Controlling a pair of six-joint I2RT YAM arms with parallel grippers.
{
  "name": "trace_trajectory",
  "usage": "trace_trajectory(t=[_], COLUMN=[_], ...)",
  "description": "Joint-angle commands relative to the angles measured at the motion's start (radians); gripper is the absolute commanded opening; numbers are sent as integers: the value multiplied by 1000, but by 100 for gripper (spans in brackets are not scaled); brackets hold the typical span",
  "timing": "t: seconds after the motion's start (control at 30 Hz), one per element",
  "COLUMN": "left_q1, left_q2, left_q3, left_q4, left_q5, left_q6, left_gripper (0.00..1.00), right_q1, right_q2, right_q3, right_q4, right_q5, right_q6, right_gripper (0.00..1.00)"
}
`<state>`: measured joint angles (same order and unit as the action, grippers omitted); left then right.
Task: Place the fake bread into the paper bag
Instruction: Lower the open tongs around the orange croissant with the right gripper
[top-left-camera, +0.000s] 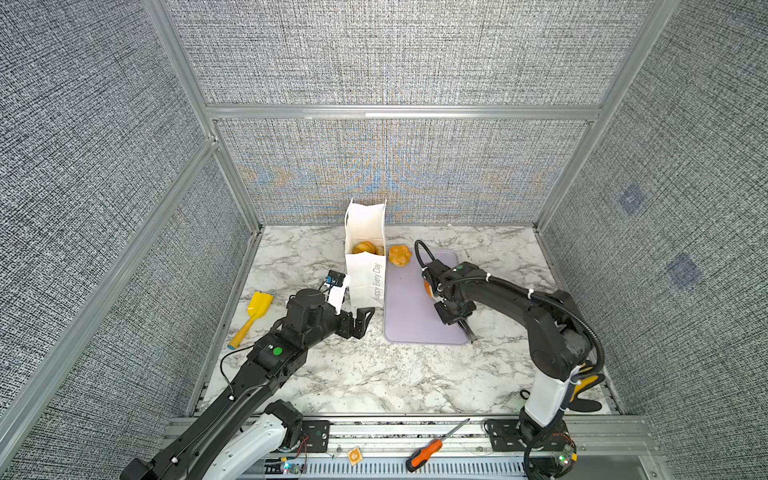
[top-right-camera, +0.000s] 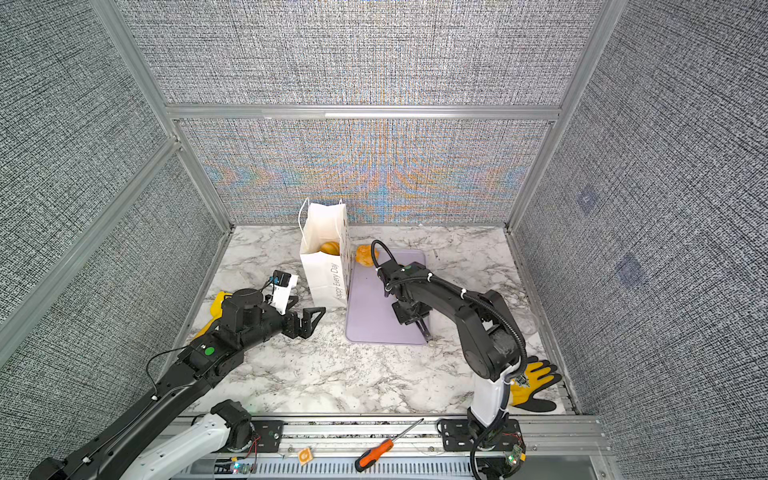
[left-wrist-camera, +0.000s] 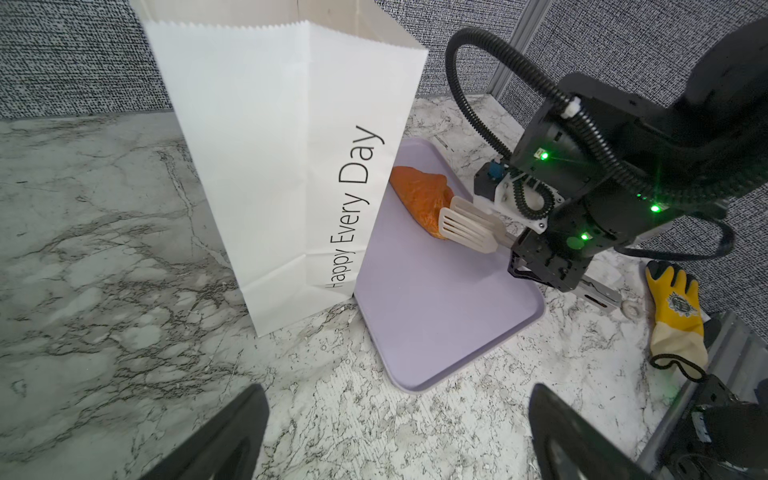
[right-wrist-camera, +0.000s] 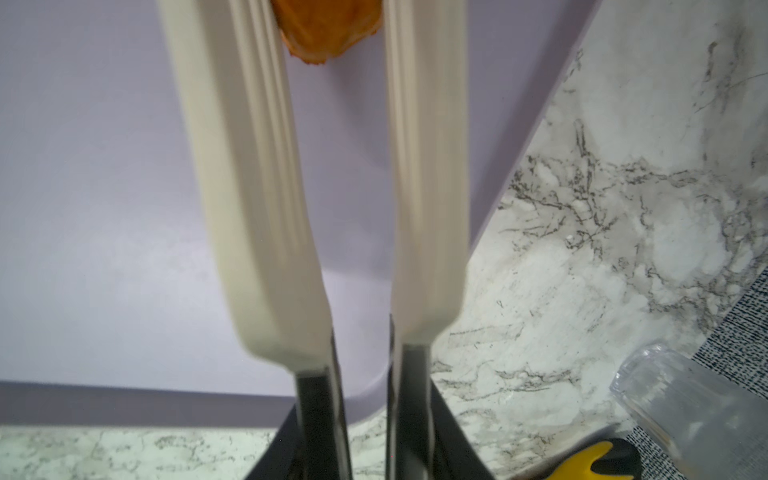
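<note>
A white paper carrier bag (top-left-camera: 365, 278) stood upright, left of a flat lilac tray (top-left-camera: 409, 320). The right gripper (right-wrist-camera: 368, 436) pinched cream slotted tongs (left-wrist-camera: 465, 226) straddling a dark orange toy croissant (left-wrist-camera: 419, 199) there; the left gripper (top-left-camera: 360, 320) had its fingers spread wide.

1. paper bag (left-wrist-camera: 266, 166): plain white, thin grey "Happy Every Day" lettering
2. tray (left-wrist-camera: 436, 316): flat lilac, no pattern at all
3. croissant (left-wrist-camera: 419, 199): dark orange-brown; the bun (top-left-camera: 400, 254) is a lighter gold
4. tongs (left-wrist-camera: 465, 228): cream, slotted paddles
5. tabletop (top-left-camera: 374, 374): white marble look, grey-black veins
6. glove (left-wrist-camera: 677, 307): yellow, black fingertips
7. scoop (top-left-camera: 259, 305): yellow, blue handle tip
8. screwdriver (top-left-camera: 424, 453): orange and black grip
</note>
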<state>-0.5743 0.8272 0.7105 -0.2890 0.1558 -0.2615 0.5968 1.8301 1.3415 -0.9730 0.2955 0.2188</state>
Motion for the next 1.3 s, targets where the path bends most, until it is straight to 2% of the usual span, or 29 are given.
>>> trace_trajectory(t=[0.0, 0.2, 0.3, 0.4, 0.73, 1.0, 1.27], left_q1=[1, 1, 1, 1, 1, 1, 1], left_q2=[1, 16, 15, 9, 10, 1, -10], left_q3=[0, -3, 1, 3, -5, -10, -18], left_q4=[33, 54, 51, 40, 37, 32, 32], left_q5=[-7, 5, 6, -1, -1, -7, -13], left_q6=[4, -3, -1, 4, 3, 8, 15], left_gripper=[99, 99, 99, 99, 99, 99, 99], right_q1=[2, 2, 2, 0, 38, 64, 67], right_q2=[-45, -77, -63, -44, -23, 39, 146], right_q3=[-26, -44, -38, -27, 47, 105, 215], right_q4=[-29, -16, -18, -30, -67, -75, -176], right_q5=[3, -18, 2, 29, 44, 30, 97], right_q6=[-65, -132, -119, -83, 138, 171, 195], right_gripper=[34, 38, 44, 49, 52, 53, 53])
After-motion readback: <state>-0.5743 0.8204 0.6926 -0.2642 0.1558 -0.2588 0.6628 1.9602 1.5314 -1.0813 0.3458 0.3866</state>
